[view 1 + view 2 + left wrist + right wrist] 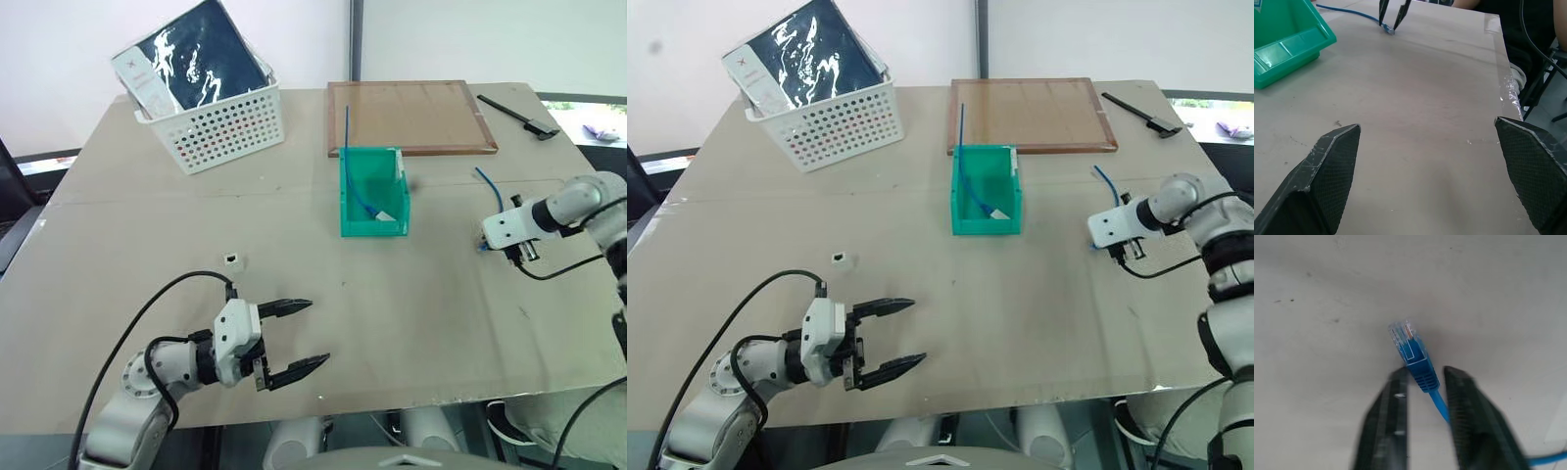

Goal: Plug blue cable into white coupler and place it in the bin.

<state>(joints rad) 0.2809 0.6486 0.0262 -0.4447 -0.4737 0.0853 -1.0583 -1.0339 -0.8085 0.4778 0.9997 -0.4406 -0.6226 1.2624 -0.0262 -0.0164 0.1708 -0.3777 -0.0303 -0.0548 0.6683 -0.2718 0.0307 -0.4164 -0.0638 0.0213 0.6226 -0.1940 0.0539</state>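
Between the right gripper's (1422,382) narrowed jaws sat the blue cable (1422,372), caught just behind its clear plug, which poked out past the fingertips toward the desk (392,294). From the head views this was at the right side of the desk, level with the bin (373,196), and the cable's free length curled up behind the wrist. The jaws looked closed onto the boot of the plug, though whether the grip was firm I could not tell.

The white coupler (233,259) lay alone on the left part of the desk, well apart from the cable and a little beyond the left gripper (294,338), whose jaws stood wide and empty, pointing right just above the surface. The teal bin stood at mid-desk with another blue cable already leaning inside it. Farther off were a white perforated basket (220,127) at the far left, a wooden board (411,117) behind the bin and a black tool (517,116) at the far right.

By my reading, the pick-up of the cable was the step in hand. Next, the left gripper would need to take the coupler with its socket facing outward, and the plug would have to be brought across and lined up squarely with that socket.
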